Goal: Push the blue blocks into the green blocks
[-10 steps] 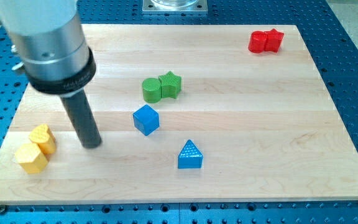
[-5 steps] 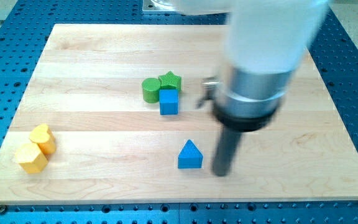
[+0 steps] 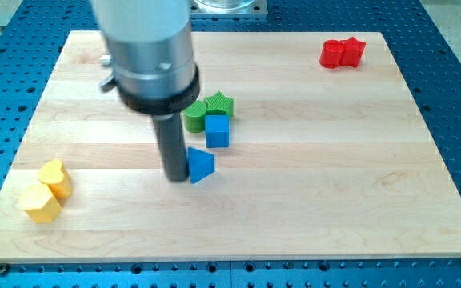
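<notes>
Resting on the wooden board (image 3: 422,184), my tip (image 3: 174,178) is pressed, grasping nothing, against the left face of the blue triangular block (image 3: 201,165). Beyond it, up and slightly right, the blue cube (image 3: 218,130) is seen touching the green round block (image 3: 194,117) and green star block (image 3: 219,104).

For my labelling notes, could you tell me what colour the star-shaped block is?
Green: the star block shows clearly in the camera view, touching the blue cube.
</notes>
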`<state>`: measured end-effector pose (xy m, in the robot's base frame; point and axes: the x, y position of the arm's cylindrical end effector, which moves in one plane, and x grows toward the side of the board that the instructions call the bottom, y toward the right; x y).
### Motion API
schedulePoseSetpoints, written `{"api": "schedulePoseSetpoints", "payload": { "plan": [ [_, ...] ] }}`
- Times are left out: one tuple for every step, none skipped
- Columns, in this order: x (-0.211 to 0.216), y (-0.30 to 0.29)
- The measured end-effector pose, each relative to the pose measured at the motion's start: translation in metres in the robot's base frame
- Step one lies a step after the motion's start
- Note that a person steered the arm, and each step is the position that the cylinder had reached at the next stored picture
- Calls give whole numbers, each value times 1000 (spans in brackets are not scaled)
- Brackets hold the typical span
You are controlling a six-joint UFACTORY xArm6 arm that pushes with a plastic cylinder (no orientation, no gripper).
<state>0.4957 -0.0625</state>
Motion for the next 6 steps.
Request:
{"api": "schedulePoseSetpoints", "payload": {
  "plan": [
    [32, -17],
    [37, 25],
    [23, 37],
    [-4, 20],
    [-20, 17],
    [-16, 63]
  ]
}}
